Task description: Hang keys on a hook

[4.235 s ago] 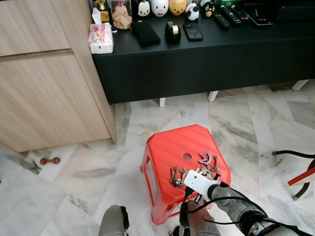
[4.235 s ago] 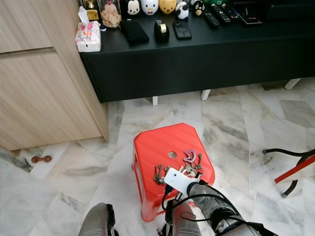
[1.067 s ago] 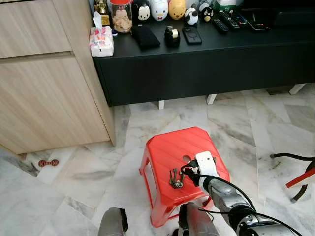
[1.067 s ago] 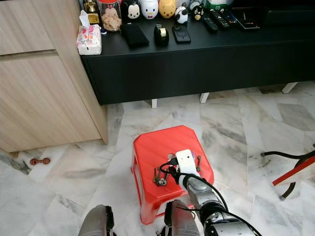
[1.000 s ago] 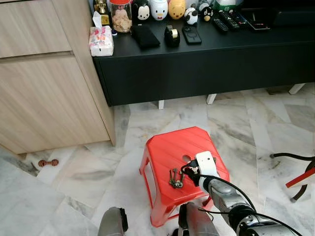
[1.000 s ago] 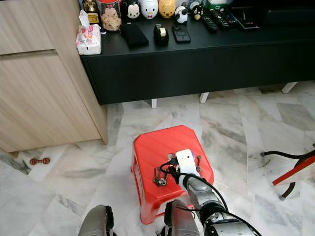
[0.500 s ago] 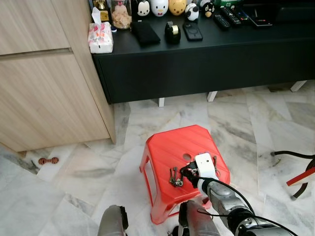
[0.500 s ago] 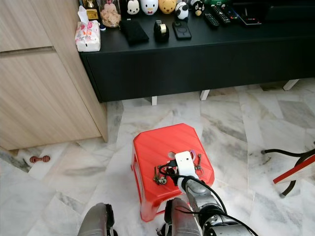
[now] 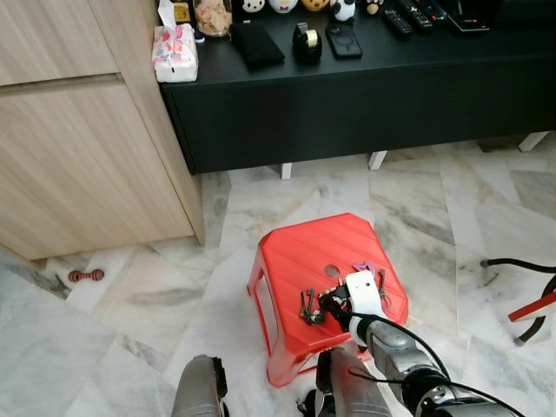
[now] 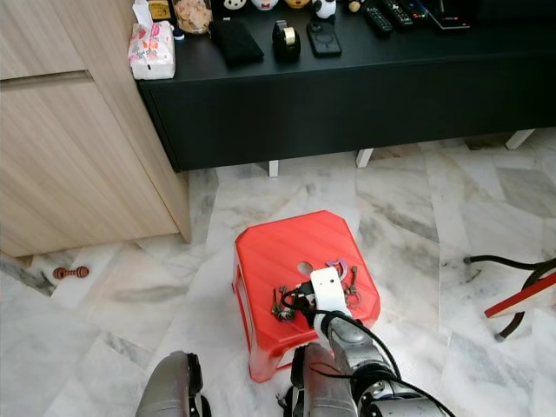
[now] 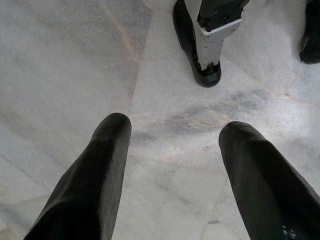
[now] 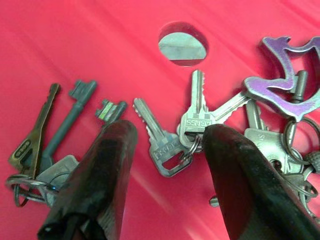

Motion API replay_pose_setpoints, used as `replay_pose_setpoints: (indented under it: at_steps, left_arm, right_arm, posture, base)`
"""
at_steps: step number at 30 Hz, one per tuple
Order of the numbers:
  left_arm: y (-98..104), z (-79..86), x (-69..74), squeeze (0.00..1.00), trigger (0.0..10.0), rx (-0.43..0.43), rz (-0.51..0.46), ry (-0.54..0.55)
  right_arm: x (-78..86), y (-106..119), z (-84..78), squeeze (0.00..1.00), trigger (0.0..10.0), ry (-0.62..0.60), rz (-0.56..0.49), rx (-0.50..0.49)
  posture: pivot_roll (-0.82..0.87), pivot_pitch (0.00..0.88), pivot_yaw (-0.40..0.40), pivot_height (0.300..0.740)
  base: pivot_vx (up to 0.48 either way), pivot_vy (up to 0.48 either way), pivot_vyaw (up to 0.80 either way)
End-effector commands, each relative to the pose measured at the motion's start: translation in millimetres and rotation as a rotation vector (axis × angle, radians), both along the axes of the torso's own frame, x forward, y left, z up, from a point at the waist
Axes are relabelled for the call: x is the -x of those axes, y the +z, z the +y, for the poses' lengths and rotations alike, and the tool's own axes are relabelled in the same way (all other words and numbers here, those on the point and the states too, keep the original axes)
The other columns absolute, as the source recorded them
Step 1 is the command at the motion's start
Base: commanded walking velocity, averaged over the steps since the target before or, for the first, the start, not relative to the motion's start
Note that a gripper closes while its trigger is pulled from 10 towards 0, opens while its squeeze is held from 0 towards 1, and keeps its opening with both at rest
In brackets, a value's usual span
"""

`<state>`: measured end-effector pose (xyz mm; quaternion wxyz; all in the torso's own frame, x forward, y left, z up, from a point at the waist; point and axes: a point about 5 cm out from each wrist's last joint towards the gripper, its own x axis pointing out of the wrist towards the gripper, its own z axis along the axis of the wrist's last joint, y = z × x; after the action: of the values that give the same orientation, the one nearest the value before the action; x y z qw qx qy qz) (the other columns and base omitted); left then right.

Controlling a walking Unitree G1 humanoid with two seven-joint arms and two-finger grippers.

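Observation:
Three key bunches lie on a red plastic stool [image 9: 300, 252]. One has silver keys [image 12: 195, 120] and a purple carabiner [image 12: 285, 85]; another is a set of dark old keys [image 12: 45, 145] to its left, also seen on the stool as dark keys [image 9: 309, 307]. My right gripper [image 12: 167, 135] hovers low over the stool, open, its fingertips straddling two silver keys without holding them. The right gripper [image 9: 333, 302] sits over the middle bunch. My left gripper [image 11: 172, 130] hangs open over the marble floor.
A black low console [image 9: 365, 87] with small items stands behind the stool. A wooden cabinet [image 9: 78, 156] is at the left. A small brown object [image 9: 85, 275] lies on the floor. Curved black furniture legs and a red bar [image 9: 526, 287] lie at the right. My own foot [image 11: 205, 45] is near the left gripper.
The right gripper moved only a little over the keys. The camera has tilted down, so the whole scene shifted.

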<state>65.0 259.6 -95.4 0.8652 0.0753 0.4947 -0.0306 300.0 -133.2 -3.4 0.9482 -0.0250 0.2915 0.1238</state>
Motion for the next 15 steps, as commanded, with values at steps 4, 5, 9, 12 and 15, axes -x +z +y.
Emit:
replay_pose_setpoints:
  at_steps: [4, 5, 9, 12, 15]
  left_arm:
    - [-2.1, 1.9, 15.8, 0.0, 10.0, -0.005, 0.048, 0.0]
    - [-2.1, 1.9, 15.8, 0.0, 10.0, -0.005, 0.048, 0.0]
    - [-2.0, 2.0, 14.7, 0.0, 10.0, -0.006, 0.047, -0.001]
    - [-2.0, 1.9, 12.9, 0.0, 10.0, -0.005, 0.045, -0.001]
    - [-1.9, 1.9, 11.4, 0.0, 10.0, -0.006, 0.043, 0.0]
  right_arm:
    - [5.9, -6.0, -2.3, 0.0, 2.9, -0.025, 0.023, -0.004]
    - [6.0, -6.1, -2.5, 0.0, 2.9, -0.025, 0.023, -0.004]
    - [6.5, -6.6, -3.2, 0.0, 0.0, -0.029, 0.024, -0.003]
    - [8.1, -8.4, -4.7, 0.0, 0.0, -0.031, 0.033, 0.005]
    - [8.4, -8.7, -6.0, 0.0, 0.0, -0.037, 0.032, 0.017]
  posture:
    - [0.08, 0.295, -0.061, 0.625]
    - [0.08, 0.295, -0.061, 0.625]
    - [0.08, 0.29, -0.061, 0.625]
    - [0.08, 0.286, -0.062, 0.625]
    - [0.08, 0.28, -0.061, 0.625]
  base:
    - [0.0, 0.0, 0.0]
    - [0.0, 0.0, 0.0]
    - [0.0, 0.0, 0.0]
    - [0.0, 0.0, 0.0]
    - [0.0, 0.0, 0.0]
